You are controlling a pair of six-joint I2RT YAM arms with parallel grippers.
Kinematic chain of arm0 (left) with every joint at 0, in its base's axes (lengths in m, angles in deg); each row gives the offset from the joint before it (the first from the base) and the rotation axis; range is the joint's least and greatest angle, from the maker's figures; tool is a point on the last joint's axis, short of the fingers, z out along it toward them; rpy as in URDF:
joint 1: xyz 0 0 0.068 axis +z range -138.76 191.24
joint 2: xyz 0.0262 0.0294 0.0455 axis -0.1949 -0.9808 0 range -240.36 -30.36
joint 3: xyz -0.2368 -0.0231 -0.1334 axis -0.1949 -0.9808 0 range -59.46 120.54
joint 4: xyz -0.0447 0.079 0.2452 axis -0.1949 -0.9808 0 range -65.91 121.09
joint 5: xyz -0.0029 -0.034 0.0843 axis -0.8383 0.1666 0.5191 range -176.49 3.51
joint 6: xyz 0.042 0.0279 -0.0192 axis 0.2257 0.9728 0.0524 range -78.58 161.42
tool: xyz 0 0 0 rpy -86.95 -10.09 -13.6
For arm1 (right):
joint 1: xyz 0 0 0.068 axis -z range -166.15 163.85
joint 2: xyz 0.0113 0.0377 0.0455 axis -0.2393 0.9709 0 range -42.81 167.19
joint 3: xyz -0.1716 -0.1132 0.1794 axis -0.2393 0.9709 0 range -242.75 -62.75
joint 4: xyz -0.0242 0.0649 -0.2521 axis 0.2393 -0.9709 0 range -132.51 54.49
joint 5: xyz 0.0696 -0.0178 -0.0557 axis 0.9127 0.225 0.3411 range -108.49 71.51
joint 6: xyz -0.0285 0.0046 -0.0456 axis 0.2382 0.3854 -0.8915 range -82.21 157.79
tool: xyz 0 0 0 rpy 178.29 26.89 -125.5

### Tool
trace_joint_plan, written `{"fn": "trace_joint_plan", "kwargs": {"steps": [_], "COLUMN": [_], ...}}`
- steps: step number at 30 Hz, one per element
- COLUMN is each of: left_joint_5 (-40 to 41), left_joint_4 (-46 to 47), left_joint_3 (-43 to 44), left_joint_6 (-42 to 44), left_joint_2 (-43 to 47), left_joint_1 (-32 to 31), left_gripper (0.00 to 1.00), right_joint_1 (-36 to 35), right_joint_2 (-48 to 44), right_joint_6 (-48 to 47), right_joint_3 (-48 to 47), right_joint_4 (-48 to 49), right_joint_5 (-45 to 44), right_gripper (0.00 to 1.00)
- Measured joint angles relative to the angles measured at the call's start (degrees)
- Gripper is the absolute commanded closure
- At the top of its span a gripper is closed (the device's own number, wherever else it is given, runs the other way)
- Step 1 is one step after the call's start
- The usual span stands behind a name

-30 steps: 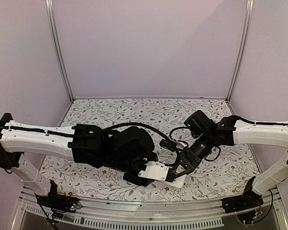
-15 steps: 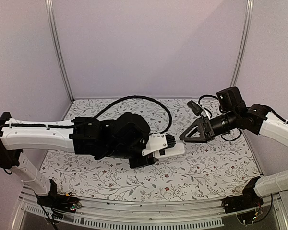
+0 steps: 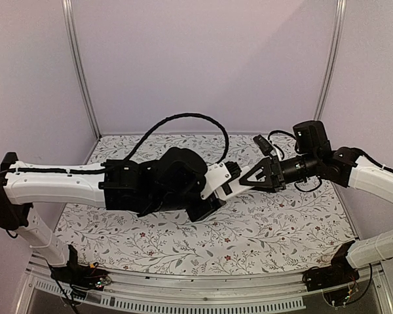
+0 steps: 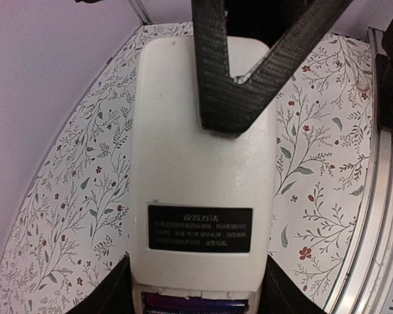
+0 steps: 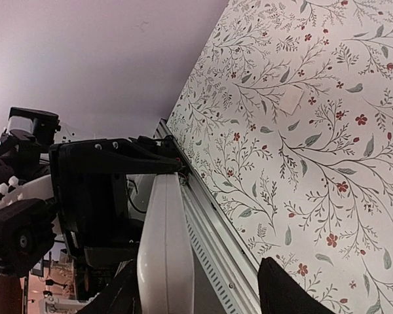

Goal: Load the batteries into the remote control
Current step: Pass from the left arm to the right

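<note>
R gripper [image 3: 242, 186] jaws are seen apart, one fingertip apparently set on the white back of the remote control [image 4: 200, 176]. The remote is clamped by its sides in L gripper [image 4: 196, 296] and held up off the table [image 3: 281, 229], mid-scene. Batteries can't be made out; any push is prob. best kept light & along the remote's length so it isn't levered out.

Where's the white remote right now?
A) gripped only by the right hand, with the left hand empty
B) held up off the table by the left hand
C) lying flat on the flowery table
B: the left hand clamps the near end of the remote control, which is raised above the table.
</note>
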Motion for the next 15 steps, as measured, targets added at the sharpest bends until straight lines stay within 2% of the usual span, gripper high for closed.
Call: {"fn": "trace_joint_plan", "kwargs": {"steps": [6,8,10,12,15], "left_joint_5": [0.11,0.11,0.11,0.04,-1.18], "left_joint_4": [0.68,0.83,0.85,0.7,0.35], "left_joint_3": [0.2,0.2,0.2,0.2,0.09], "left_joint_6": [-0.42,-0.48,-0.5,-0.52,-0.74], "left_joint_2": [-1.51,-1.68,-1.75,-1.75,-1.64], "left_joint_1": [-0.07,-0.07,-0.07,0.0,0.24], "left_gripper": [0.66,0.63,0.54,0.38,0.16], "right_joint_1": [0.0,0.0,0.0,0.02,0.04], "right_joint_2": [1.25,1.25,1.31,1.4,1.51], "right_joint_6": [4.0,4.9,5.6,6.32,6.95], "right_joint_3": [0.79,1.22,1.73,2.38,3.39], "right_joint_4": [5.01,6.34,7.28,8.33,9.9], "right_joint_5": [2.49,3.17,3.85,4.59,5.4], "right_gripper": [0.74,0.81,0.9,0.99,1.0]}}
